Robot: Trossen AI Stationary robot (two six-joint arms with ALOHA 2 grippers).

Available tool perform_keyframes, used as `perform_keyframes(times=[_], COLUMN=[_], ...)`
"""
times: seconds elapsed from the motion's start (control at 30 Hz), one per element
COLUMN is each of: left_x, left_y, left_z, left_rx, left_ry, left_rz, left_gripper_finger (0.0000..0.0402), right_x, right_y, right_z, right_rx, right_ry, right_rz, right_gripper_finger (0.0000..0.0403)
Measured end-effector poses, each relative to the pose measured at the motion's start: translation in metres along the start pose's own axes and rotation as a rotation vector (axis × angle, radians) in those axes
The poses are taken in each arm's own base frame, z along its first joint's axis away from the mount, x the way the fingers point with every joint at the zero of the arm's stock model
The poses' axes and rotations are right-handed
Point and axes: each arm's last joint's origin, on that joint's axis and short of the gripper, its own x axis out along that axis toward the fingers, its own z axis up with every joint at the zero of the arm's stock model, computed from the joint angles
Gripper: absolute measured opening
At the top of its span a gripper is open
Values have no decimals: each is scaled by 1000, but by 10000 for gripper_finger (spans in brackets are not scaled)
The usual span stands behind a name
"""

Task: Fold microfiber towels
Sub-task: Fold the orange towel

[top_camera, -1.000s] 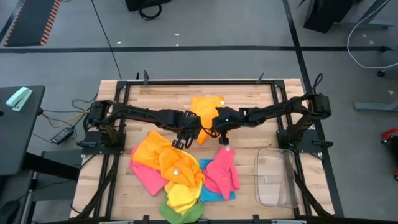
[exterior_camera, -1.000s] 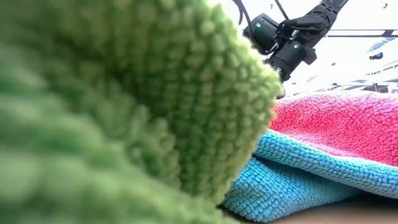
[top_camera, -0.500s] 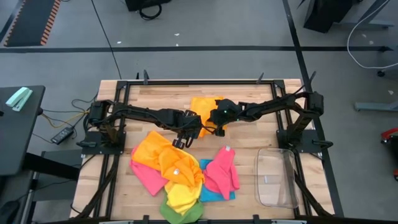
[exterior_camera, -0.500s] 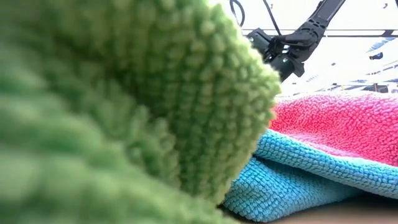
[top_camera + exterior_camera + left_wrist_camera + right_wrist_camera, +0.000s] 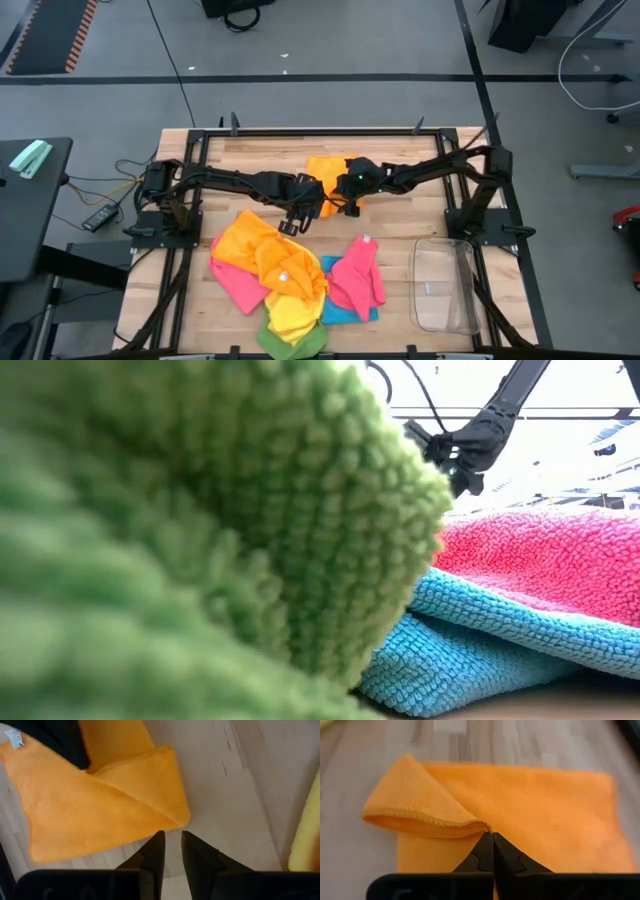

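An orange towel (image 5: 326, 172) lies on the far middle of the table, one corner folded back over it as a flap (image 5: 420, 802). My right gripper (image 5: 492, 836) is shut, its tips at the end of the flap's hemmed edge. My left gripper (image 5: 171, 840) stands narrowly open just off the towel's folded corner (image 5: 180, 817), with bare table between its fingers. A loose pile of orange, yellow, pink, blue and green towels (image 5: 285, 280) lies toward the near edge. In the low view the green towel (image 5: 200, 510) fills the foreground. My right gripper's shut fingertips come slanting down at the orange towel where the flap's hem (image 5: 480, 826) ends. Whether they touch the cloth, I cannot tell. The towel lies flat on the table.
A clear plastic bin (image 5: 445, 285) stands at the near right. A pink towel (image 5: 360, 272) over a blue one (image 5: 480, 640) lies between the pile and the bin. Bare wood (image 5: 250, 165) shows at the far left and right of the orange towel.
My right gripper has gone a short way toward the table's far edge, sinking a little, to the orange towel; it has stayed shut.
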Motion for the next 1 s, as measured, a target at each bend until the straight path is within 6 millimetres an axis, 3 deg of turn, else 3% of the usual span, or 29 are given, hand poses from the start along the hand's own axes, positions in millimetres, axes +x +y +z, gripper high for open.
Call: perform_keyframes(times=[0.2, 0.57, 0.8, 1.0], left_x=[0, 0, -1, 10], left_y=[0, 3, 12, 16], left_z=[0, 7, 16, 13], left_rx=[0, -74, -191, -253], left_ry=[0, -80, -202, -176], left_rz=[-1, 8, 49, 42], left_gripper_finger=[80, 78, 128, 174], right_x=[14, 14, 14, 12], right_y=[-3, -10, -10, -10], right_z=[-9, -13, -14, -13], right_rx=[23, 105, 126, 145], right_ry=[3, 27, 35, 35], right_rz=[-32, -65, -63, -64], right_gripper_finger=[8, 37, 96, 131])
